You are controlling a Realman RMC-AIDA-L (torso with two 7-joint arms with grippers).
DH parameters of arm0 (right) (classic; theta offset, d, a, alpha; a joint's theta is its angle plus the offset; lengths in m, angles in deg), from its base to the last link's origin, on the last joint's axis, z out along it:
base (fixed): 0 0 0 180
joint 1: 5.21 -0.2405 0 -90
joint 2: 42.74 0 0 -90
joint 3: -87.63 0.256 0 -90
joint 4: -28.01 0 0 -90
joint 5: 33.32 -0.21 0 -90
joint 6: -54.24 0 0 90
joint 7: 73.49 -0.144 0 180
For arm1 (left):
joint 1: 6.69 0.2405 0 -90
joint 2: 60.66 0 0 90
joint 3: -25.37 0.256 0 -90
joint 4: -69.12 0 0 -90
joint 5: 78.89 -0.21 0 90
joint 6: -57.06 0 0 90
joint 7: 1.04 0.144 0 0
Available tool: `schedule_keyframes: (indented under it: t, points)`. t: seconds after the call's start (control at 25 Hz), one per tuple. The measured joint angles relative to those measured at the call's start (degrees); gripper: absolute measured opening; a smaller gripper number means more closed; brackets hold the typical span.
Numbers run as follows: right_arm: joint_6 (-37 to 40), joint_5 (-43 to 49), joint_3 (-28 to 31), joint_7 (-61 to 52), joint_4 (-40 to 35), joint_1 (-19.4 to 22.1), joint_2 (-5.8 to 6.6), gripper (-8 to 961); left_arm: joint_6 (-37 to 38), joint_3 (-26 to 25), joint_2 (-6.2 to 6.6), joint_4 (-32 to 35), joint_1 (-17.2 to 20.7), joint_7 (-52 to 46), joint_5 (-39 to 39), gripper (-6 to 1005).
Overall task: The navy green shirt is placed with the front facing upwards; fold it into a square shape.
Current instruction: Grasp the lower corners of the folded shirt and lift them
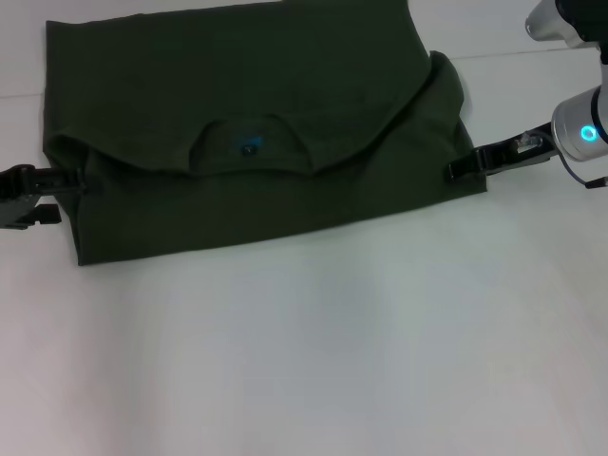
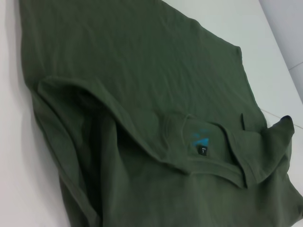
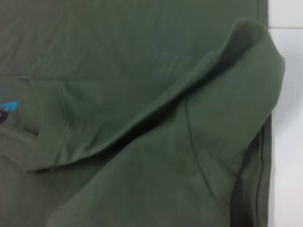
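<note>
The olive green shirt [image 1: 256, 133] lies folded on the white table [image 1: 313, 361], open room nearer the robot. Left gripper [image 1: 78, 182] and right gripper [image 1: 458, 167] pinch its side edges.

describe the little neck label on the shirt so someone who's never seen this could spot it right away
Start at the large dark olive-green cotton shirt spread across the white table, with the left gripper and right gripper at its two side edges. Find the round ribbed collar opening near the shirt's middle. The small black-and-blue neck label sits inside it, the only bright spot on plain green cloth.
</note>
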Motion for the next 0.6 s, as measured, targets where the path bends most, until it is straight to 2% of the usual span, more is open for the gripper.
schedule_keyframes:
  t: [0.28, 0.6]
  points:
    - [-2.2, -0.7, 0.0, 0.4, 0.4, -0.3, -0.83, 746, 0.1, 0.0, -0.01, 0.0, 0.0, 0.0, 0.1, 946]
    - [-3.1, -1.5, -0.1, 0.7, 1.1, -0.7, -1.05, 747, 0.1, 0.0, 0.02, 0.1, 0.1, 0.0, 0.1, 946]
